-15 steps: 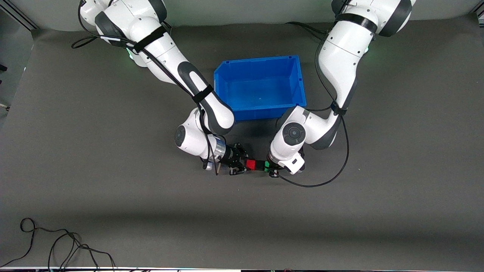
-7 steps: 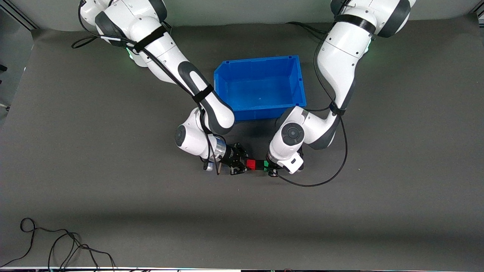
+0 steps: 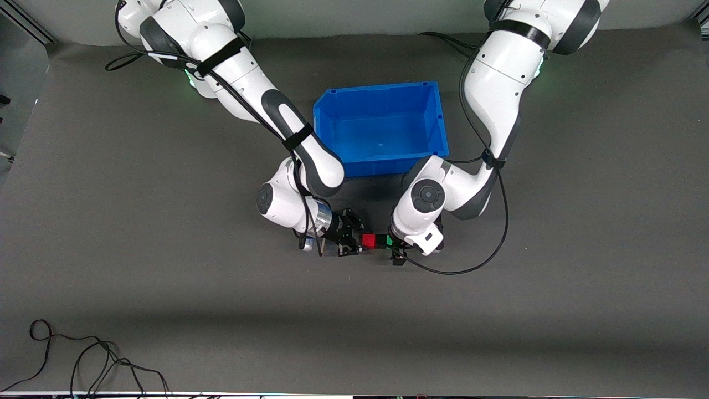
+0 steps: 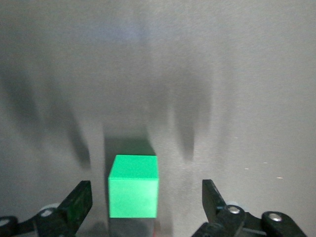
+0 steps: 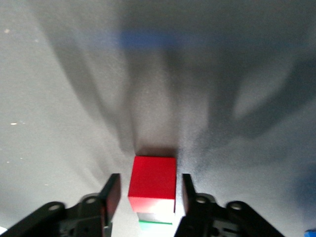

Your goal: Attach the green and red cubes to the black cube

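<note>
Though brought in close, found the right gripper (image 5: 148,192) low over the table (image 3: 166,277) with its fingers (image 5: 112,195) flanking the red cube (image 5: 152,182), a thin strip of grey showing on each side, so apparently not clamped. Found the left gripper (image 4: 145,197) low over the green cube (image 4: 133,190), jaws spread wide and well clear of it. Judged both opening to let go of the row at its two ends. Saw the black cube (image 3: 379,240) between red and green, touching both, so reckoned the joining about done. Noted the row resting on dark grey matting, nearer the front camera than the blue bin (image 3: 376,88). Spotted a loose cable (image 3: 83,354) lying at the nearest edge, toward the right arm's end.
</note>
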{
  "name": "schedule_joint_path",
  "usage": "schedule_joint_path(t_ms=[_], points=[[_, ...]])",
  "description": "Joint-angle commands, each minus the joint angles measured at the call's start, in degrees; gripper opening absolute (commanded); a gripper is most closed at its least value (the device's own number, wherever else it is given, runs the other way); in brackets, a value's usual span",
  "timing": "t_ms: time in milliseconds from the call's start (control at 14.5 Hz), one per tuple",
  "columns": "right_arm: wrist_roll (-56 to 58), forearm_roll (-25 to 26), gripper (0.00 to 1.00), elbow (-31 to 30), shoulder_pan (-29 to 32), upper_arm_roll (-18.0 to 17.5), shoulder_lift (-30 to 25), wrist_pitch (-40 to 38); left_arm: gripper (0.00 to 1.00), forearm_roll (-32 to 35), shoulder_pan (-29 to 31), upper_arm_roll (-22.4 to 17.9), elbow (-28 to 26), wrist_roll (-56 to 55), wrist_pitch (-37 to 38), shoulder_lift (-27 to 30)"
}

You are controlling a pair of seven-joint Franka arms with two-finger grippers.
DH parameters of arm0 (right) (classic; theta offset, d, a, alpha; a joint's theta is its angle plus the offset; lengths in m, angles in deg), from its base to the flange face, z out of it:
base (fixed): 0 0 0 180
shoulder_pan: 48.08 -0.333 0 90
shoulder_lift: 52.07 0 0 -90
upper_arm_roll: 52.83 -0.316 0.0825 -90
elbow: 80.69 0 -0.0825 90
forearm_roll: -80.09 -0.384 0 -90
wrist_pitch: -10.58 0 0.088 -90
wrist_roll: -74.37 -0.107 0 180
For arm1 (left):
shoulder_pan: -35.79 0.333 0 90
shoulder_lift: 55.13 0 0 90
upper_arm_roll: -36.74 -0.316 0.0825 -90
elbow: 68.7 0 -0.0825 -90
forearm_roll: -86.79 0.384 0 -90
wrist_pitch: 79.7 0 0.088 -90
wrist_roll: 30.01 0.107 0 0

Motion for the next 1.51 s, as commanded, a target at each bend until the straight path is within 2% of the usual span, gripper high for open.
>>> schedule_joint_path(t_ms=[0,138,275,413,550,688,963,1169,1307,1444], points=[[0.7,-1.2,1.0,0.3,-0.3,0.7,-1.4,0.7,1.0,0.2,1.4,-0.7,0.7,-0.2,3.8,2.9],[0.6,-1.2,1.0,0.1,0.6,1.0,-2.8,0.2,1.0,0.3,3.2,-0.7,0.6,1.5,7.8,6.0],[0.6,-0.6,1.0,-0.3,2.2,1.2,-4.3,-1.5,1.0,0.1,6.1,-0.9,0.1,7.7,14.3,9.9],[0.7,0.6,1.0,-0.1,2.8,5.7,-5.6,-8.7,1.0,-0.5,10.5,-0.7,-0.1,13.3,19.7,13.5],[1.0,6.3,1.0,0.3,2.8,11.8,-7.6,-19.1,1.0,-0.3,14.0,-0.7,-0.2,22.0,24.7,16.2],[1.5,10.6,1.0,0.4,2.8,17.1,-10.2,-26.9,1.0,-0.4,18.8,-0.7,0.0,35.2,30.4,19.7],[7.6,17.6,1.0,0.3,2.9,24.9,-15.0,-38.7,1.0,0.5,25.9,-1.1,-0.1,63.1,38.3,25.4],[18.5,23.3,1.0,0.3,2.8,30.9,-19.0,-47.7,1.0,1.7,30.9,-1.3,0.7,87.3,42.4,28.7],[25.5,31.3,1.0,0.3,2.5,33.9,-22.7,-52.5,1.0,1.3,33.5,-1.2,5.9,98.2,46.7,28.3],[32.2,40.6,1.0,-0.1,2.7,34.1,-27.5,-54.1,1.0,1.7,33.5,-1.2,13.0,99.8,51.1,26.2]])
